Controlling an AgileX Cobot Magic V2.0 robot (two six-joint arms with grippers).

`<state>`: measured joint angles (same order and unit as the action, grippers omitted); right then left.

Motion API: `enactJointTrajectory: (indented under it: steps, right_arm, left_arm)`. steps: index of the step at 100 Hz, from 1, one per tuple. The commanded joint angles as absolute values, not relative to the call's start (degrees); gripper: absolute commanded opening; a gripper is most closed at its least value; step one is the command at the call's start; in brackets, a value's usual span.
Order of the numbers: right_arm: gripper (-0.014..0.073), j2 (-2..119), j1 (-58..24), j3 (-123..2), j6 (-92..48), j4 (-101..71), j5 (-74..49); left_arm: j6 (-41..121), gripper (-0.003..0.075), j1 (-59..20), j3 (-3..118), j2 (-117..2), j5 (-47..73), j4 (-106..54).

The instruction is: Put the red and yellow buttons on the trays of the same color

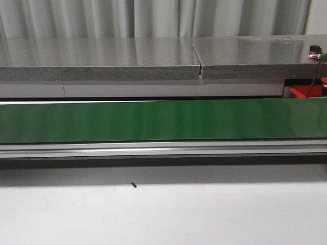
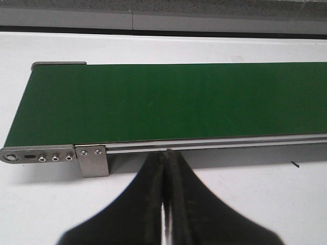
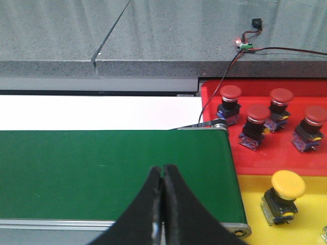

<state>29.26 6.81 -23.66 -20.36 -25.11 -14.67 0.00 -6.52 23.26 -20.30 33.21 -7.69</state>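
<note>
Both of your grippers hang over the near edge of the green belt, fingers pressed together on nothing.

Your left gripper (image 2: 164,168) is clenched, its black fingers (image 2: 145,199) meeting in a thin seam just short of the belt's (image 2: 168,102) metal side rail (image 2: 214,144), near the end with the bolted bracket (image 2: 92,160). Your right gripper (image 3: 162,181) is likewise clenched and carries nothing, poised over the belt's other end. Just past that end you see the red tray (image 3: 276,158) with four red buttons (image 3: 230,104) standing upright in it, and beside it, nearer the gripper, the yellow tray (image 3: 255,186) with one yellow button (image 3: 283,196) upright. From the front you see the belt bare, and a small dark speck (image 1: 134,185) on the white table (image 1: 163,214).
</note>
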Motion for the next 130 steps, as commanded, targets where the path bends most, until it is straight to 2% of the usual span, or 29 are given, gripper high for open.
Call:
enactJointTrajectory:
  steps: [1, 11, 38, 50, 81, 130]
  right_arm:
    - [-0.0066, 26.8, 6.7, -22.2, -20.9, -25.8, -7.2]
    - [-0.0066, 22.6, 6.7, -18.3, -17.3, -20.5, -4.2]
    - [-0.0066, 11.6, 5.9, -8.2, 6.0, 3.0, 3.1]
    - [-0.0066, 7.9, 5.3, -4.7, 6.3, 4.3, 5.9]
    - [-0.0066, -1.9, 5.4, 0.7, 6.2, 4.2, 2.4]
    - [-0.0066, -1.7, 5.4, 0.7, 6.2, 4.2, 1.0]
  left_arm:
    - [0.0, -0.002, -6.5, 24.7, -20.7, 28.8, -8.4]
    - [0.0, -0.002, -6.5, 24.7, -20.7, 28.8, -8.4]
    - [0.0, -0.002, -6.5, 24.7, -20.7, 28.8, -8.4]
    - [0.0, -0.002, -6.5, 24.7, -20.7, 28.8, -8.4]
    - [0.0, -0.002, -6.5, 24.7, -20.7, 28.8, -8.4]
    - [0.0, -0.002, -6.5, 24.7, -20.7, 28.7, -8.4]
